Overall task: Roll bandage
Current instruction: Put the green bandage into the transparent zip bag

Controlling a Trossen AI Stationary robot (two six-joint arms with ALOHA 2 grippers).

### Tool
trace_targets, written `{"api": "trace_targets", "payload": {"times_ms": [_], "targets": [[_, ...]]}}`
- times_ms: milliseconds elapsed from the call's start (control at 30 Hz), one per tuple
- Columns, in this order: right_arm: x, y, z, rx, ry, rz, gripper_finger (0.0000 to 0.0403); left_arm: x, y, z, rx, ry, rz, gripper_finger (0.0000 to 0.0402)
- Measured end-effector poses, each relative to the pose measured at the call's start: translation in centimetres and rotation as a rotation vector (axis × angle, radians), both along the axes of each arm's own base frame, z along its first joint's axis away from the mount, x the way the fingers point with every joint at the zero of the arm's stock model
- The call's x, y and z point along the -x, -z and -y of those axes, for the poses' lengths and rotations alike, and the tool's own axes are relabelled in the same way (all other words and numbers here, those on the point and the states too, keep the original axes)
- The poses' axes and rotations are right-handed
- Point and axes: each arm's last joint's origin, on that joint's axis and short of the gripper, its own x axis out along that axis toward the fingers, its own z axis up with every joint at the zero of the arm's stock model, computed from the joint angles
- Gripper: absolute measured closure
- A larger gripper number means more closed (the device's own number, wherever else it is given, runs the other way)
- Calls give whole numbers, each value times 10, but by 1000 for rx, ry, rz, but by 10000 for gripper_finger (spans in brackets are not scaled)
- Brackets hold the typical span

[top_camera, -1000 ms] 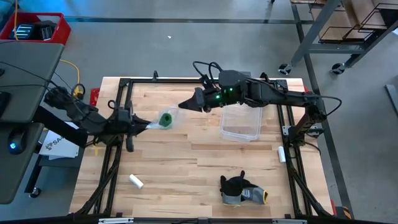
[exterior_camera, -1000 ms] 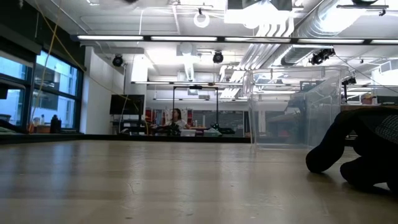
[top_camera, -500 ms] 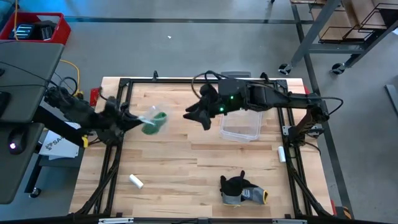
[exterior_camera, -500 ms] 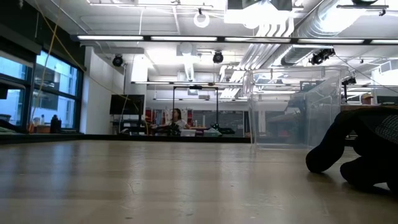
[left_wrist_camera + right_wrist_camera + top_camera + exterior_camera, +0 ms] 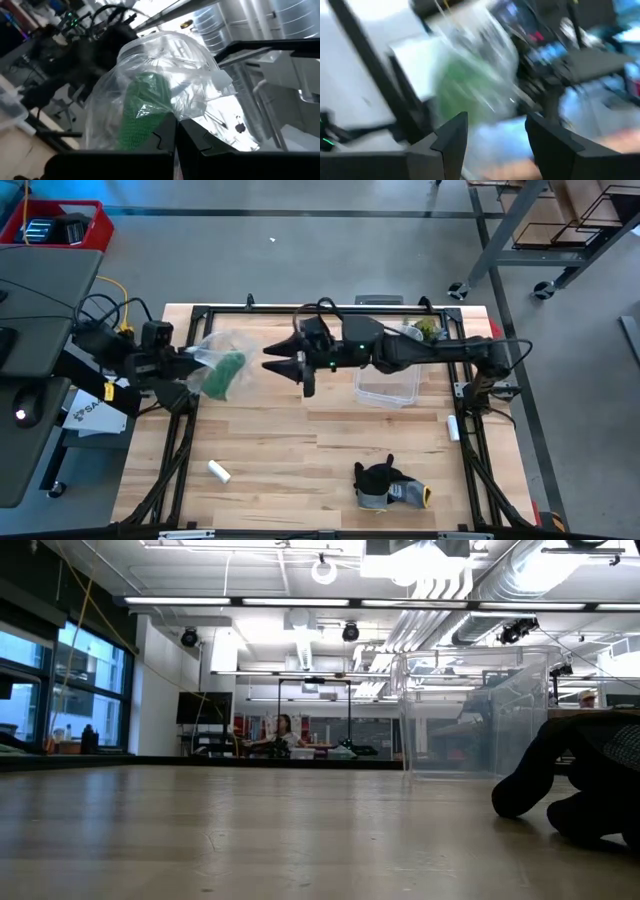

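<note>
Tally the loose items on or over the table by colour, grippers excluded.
Green: 1, bandage, inside the bag
Clear: 2, plastic bag, bin
White: 2, cylinder, cylinder by the right frame
Dark grey: 1, glove
Yellow-green: 1, item by the back right of the bin
Total: 7

Left arm: enters from the left edge of the high view and reaches right across the upper left of the frame. Left hand [image 5: 192, 364] sits at the end of it, fingers [image 5: 165, 137] pressed together with no gap in the left wrist view, pinching a thin clear film.

Right arm: comes in from the right side of the high view, runs horizontally across the upper centre, fully stretched toward the left. Right hand [image 5: 283, 364] points left, facing the left hand, near it but apart. Its fingers [image 5: 451, 135] are spread with a clear gap in the right wrist view, nothing between them.
</note>
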Motion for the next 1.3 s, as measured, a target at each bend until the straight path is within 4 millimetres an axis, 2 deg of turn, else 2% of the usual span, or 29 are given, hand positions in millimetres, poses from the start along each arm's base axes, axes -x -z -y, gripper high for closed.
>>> {"api": "trace_targets", "payload": {"times_ms": [133,567,800,967,1133,1300], "targets": [[-7,-2,-1,-47,-59,111,210,-6,1,3,16,0,-19,401],[-6,-5,-4,-37,-73,148,216,-23,4,13,14,-48,-49,401],[-6,-5,-7,-18,-64,161,286,-28,6,17,27,-24,-67,401],[-6,-6,-13,13,-59,174,385,-27,9,16,53,-30,-96,401],[0,-6,-17,-33,-71,77,401,-17,16,9,43,-61,-172,401],[20,-6,-15,11,59,-130,402,-9,24,2,42,-76,-242,401]]}}
